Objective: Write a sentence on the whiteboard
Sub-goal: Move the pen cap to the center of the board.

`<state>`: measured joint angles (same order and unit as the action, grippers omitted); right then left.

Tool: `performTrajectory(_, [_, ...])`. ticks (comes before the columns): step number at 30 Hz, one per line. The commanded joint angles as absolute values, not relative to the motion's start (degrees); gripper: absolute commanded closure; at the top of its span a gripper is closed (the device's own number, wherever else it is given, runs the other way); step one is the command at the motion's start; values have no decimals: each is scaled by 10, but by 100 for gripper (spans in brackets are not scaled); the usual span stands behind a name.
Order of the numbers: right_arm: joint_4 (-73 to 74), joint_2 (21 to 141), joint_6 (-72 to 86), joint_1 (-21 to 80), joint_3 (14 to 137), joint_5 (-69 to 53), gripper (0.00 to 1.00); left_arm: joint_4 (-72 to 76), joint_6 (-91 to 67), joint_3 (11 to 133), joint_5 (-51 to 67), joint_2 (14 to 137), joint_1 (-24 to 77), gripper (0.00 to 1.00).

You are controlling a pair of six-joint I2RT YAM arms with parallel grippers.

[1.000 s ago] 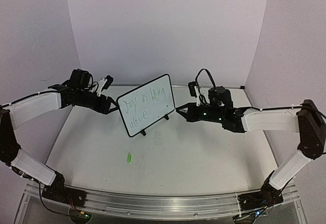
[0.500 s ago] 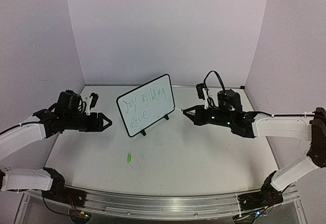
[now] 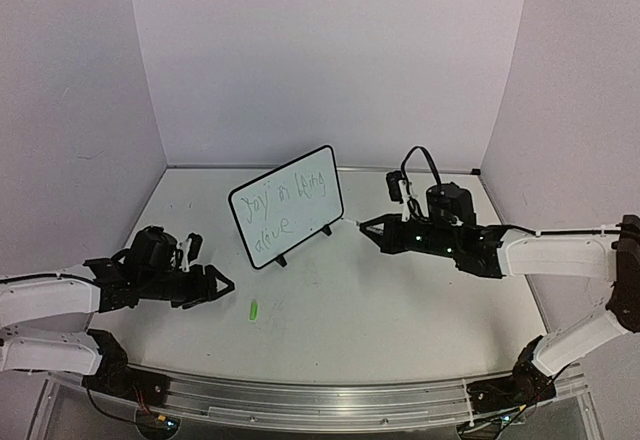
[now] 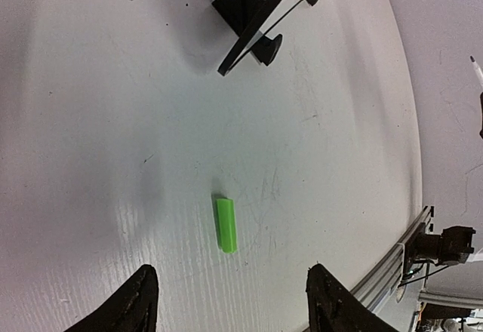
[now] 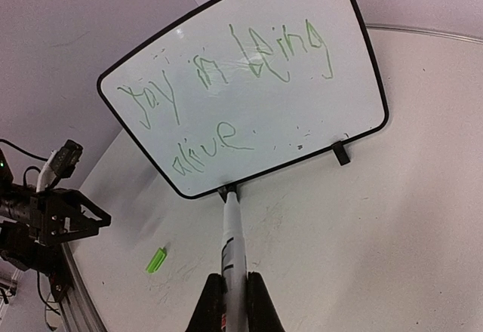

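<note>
The whiteboard (image 3: 287, 205) stands tilted on two black feet near the back middle of the table; it fills the right wrist view (image 5: 249, 90). The sentence (image 5: 226, 83) is green scrawl in two lines. My right gripper (image 3: 372, 228) is shut on a white marker (image 5: 232, 249) whose tip points at the board's lower edge, a little short of it. My left gripper (image 3: 218, 288) is open and empty, low over the table at front left. A green marker cap (image 4: 226, 225) lies on the table ahead of its fingertips, also seen from above (image 3: 254, 310).
The board's feet (image 4: 249, 11) show at the top of the left wrist view. The metal rail (image 3: 320, 400) runs along the table's near edge. Purple walls enclose the left, back and right.
My left arm has swung down and back from beside the board to the front left, near the green cap. My right gripper with the marker has drawn slightly away from the board.
</note>
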<state>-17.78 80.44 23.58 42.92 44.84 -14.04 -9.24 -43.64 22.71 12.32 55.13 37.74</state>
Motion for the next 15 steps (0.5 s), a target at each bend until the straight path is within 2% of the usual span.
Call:
performTrajectory(1, [-191, 801, 246, 442, 449, -122, 100, -10, -467, 215, 131, 588, 396, 34])
performTrajectory(15, [-196, 828, 247, 453, 464, -120, 100, 80, -490, 210, 154, 692, 422, 34])
